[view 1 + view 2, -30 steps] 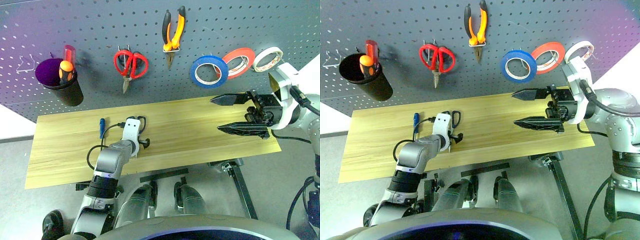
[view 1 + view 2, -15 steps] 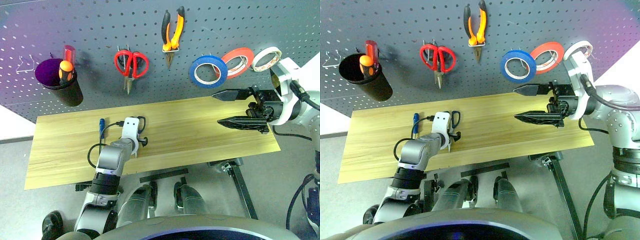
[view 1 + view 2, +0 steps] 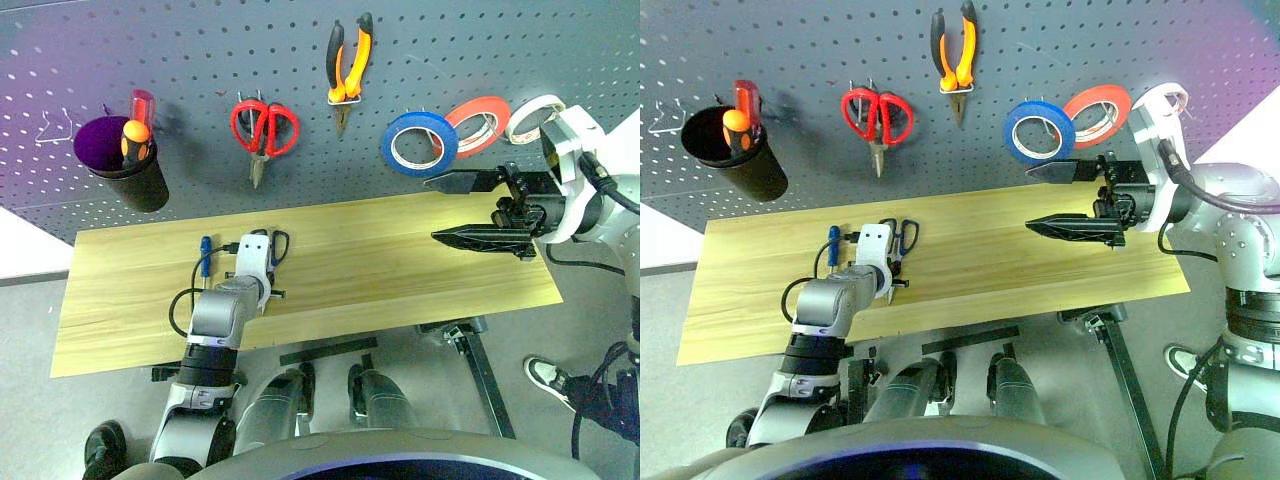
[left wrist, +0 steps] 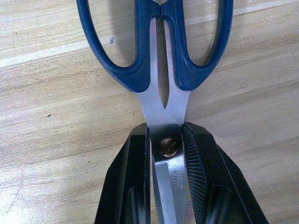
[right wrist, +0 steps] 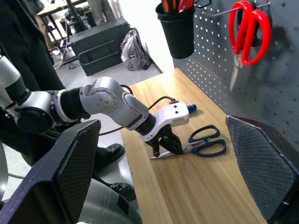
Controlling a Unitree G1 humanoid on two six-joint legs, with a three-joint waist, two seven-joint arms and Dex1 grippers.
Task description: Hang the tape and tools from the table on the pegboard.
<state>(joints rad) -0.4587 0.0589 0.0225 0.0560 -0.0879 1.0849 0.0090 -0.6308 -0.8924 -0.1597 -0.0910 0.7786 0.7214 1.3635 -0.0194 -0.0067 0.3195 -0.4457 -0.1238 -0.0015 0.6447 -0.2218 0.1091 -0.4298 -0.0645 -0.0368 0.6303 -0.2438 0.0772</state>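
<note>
Dark blue-handled scissors (image 4: 135, 74) lie flat on the table (image 3: 400, 280), handle loops (image 3: 277, 244) toward the pegboard (image 3: 200, 50). My left gripper (image 4: 166, 137) is shut on the scissors at the pivot screw, one black finger on each side of the blades. The blue tape (image 3: 418, 143) and the orange-and-black pliers (image 3: 347, 70) hang on pegboard hooks. Over the table's right end my right gripper (image 3: 432, 210) hovers open and empty, pointing left, just below the blue tape.
Red-handled scissors (image 3: 263, 128), a red-orange roll (image 3: 477, 123) and a whitish roll (image 3: 534, 117) also hang on the board. A black cup (image 3: 125, 170) with screwdrivers hangs at the left. A blue-handled screwdriver (image 3: 203, 252) lies left of my left wrist. A person's shoe (image 3: 545, 375) is on the floor, lower right.
My left gripper has gone from open to shut on the scissors. The right arm has stayed in place. A shoe has come into view at lower right.
</note>
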